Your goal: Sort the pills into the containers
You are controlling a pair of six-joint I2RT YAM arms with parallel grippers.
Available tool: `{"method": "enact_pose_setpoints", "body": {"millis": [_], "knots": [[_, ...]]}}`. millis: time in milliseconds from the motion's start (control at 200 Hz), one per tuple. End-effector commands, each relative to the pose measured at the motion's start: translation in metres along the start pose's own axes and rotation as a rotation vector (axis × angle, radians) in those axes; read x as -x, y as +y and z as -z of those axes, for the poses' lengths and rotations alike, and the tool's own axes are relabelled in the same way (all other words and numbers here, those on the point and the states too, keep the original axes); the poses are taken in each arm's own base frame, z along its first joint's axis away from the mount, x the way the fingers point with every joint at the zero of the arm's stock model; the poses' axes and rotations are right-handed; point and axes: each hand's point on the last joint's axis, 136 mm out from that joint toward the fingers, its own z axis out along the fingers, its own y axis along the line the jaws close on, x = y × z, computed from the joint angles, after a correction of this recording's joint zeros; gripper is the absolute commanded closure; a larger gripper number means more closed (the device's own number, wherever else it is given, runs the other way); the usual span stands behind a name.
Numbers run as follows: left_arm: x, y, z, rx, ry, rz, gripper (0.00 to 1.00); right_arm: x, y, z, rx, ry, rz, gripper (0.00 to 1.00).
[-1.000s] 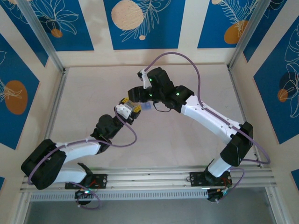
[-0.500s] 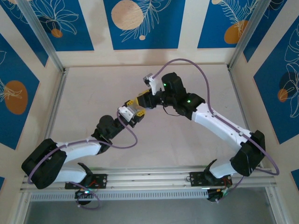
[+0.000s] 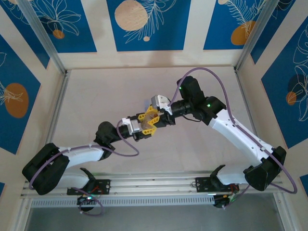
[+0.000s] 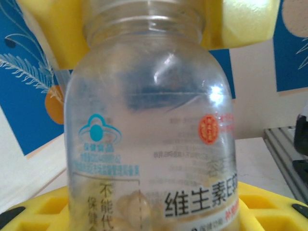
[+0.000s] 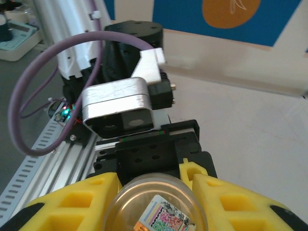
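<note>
The left end effector (image 3: 146,124) is clamped on the body of the clear vial (image 4: 149,120), held above the middle of the surface (image 3: 96,96). The right end effector (image 3: 155,115) flanks the vial's neck, but I cannot tell whether it is gripping. The vial looks light, rigid and slick, with loose pills (image 4: 130,207) inside. It is best held square across the body.

There is little room around the vial (image 3: 151,116): my left hand (image 3: 143,125) grips it from the near-left, and my right hand (image 3: 162,114) crowds in from the right, its yellow fingers (image 5: 231,199) flanking the vial's round end. Beyond the vial the counter (image 3: 106,91) lies open to the back wall (image 3: 149,58), and is open far to either side too. Nearer than the vial my forearms slant across, a purple cable (image 3: 126,144) loops low, and a metal rail (image 3: 154,182) bars the edge.
</note>
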Motion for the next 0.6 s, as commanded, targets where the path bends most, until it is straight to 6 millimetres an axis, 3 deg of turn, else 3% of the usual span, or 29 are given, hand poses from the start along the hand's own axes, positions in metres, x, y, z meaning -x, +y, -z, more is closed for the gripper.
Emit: {"method": "enact_pose_setpoints", "body": {"millis": [0,95,235,360,595], "knots": [[0.019,-0.012,0.002,-0.079,-0.076,-0.03,1.0,0.002,0.021,0.002,0.1,-0.009,-0.005,0.49],[0.017,-0.013,0.002,-0.082,-0.07,-0.033,1.0,0.002,0.019,0.002,0.089,-0.007,-0.01,0.35],[0.011,-0.012,0.001,-0.079,-0.048,-0.033,1.0,0.002,0.013,0.004,0.047,0.009,-0.007,0.21],[0.006,-0.008,0.001,-0.051,-0.037,-0.031,1.0,0.008,0.009,0.011,-0.003,0.004,-0.006,0.19],[-0.002,0.021,0.002,0.118,0.005,-0.067,1.0,0.029,-0.005,0.03,-0.16,-0.046,-0.1,0.15]]}}
